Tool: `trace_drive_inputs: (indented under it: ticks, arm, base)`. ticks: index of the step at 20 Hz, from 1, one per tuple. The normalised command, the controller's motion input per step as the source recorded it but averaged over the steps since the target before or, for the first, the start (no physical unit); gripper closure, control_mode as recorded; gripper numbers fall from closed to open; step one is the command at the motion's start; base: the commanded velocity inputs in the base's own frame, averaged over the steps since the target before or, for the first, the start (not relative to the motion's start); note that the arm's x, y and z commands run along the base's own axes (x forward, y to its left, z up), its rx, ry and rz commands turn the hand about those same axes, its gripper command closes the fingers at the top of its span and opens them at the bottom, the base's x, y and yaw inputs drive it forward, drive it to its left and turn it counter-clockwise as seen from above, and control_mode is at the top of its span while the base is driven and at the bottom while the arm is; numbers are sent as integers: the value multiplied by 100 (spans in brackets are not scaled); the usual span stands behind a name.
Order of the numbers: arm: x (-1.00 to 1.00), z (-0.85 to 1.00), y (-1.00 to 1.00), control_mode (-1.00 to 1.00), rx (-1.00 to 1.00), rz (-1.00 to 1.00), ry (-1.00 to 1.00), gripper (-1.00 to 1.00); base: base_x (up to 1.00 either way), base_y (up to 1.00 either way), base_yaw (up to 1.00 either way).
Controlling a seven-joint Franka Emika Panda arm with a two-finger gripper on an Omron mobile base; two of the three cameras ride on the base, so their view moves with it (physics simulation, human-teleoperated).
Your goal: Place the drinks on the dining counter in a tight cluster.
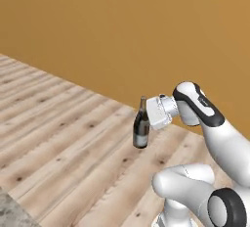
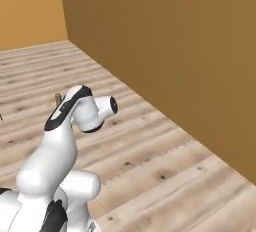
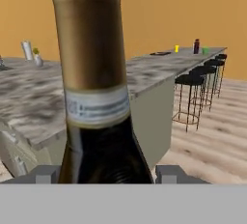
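My gripper (image 1: 145,122) is shut on the dark wine bottle (image 1: 141,127), which hangs upright in the air above the wooden floor. In the hand view the gripper (image 3: 107,175) has the bottle's gold-foiled neck and pale label (image 3: 94,73) close up between its two fingertips (image 3: 46,174). The bottle's top (image 2: 58,97) peeks out behind the arm in the right base view. Far off, the dining counter (image 3: 159,66) carries a squat maroon bottle (image 3: 196,47) near its far end.
A yellow cup (image 3: 177,49) and a green cup (image 3: 206,50) flank the maroon bottle. Black bar stools (image 3: 190,80) line the counter's right side. A grey canister (image 3: 26,50) stands at the far left. An orange wall rises ahead. A stone corner (image 1: 10,211) shows low left.
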Motion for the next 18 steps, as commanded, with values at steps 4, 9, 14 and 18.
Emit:
trace_drive_inputs:
  ticks: [4,9,14,18]
  arm:
    - [0,0,0,100,0,0,0,100]
    - [0,0,0,100,0,0,0,100]
    - [0,0,0,100,0,0,0,100]
    - [0,0,0,100,0,0,0,100]
  base:
    - [71,0,48]
    - [74,0,42]
    - [81,-7,17]
    - [78,-14,10]
